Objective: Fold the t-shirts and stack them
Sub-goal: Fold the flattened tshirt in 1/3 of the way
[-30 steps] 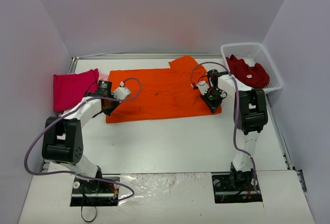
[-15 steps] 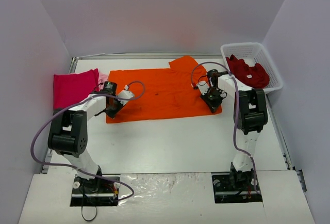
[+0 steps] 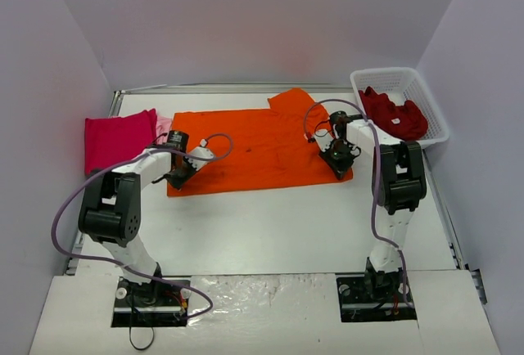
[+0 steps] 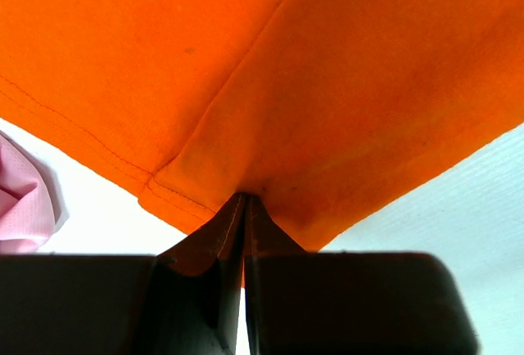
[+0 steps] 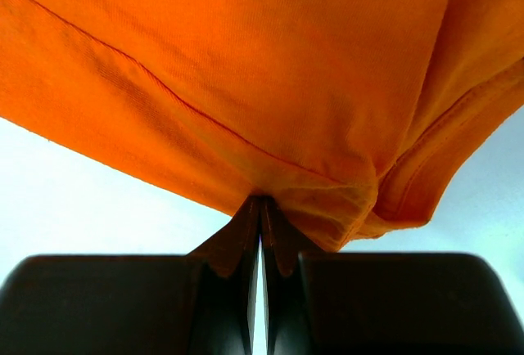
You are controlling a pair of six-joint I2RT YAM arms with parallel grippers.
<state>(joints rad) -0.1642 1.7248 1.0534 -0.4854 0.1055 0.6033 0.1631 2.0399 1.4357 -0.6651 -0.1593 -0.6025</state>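
Both arms reach forward with elbows raised and wrists tipped down to the white surface [image 3: 278, 224], where the bright orange t-shirt [image 3: 262, 146] lies spread flat across the middle. The left gripper [image 3: 178, 178] is clenched on the shirt's near left corner and the right gripper [image 3: 339, 164] on its near right corner, each pinching a peak of cloth between closed fingers. The magenta-pink t-shirt [image 3: 117, 139] lies folded at the left with the pale pink t-shirt [image 3: 164, 124] just beside it, and dark red t-shirts [image 3: 395, 114] are heaped in the white basket [image 3: 428, 98].

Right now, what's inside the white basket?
A crumpled heap of dark red t-shirts lies in the white lattice basket. How many there are can't be told, and the heap covers whatever is under it.
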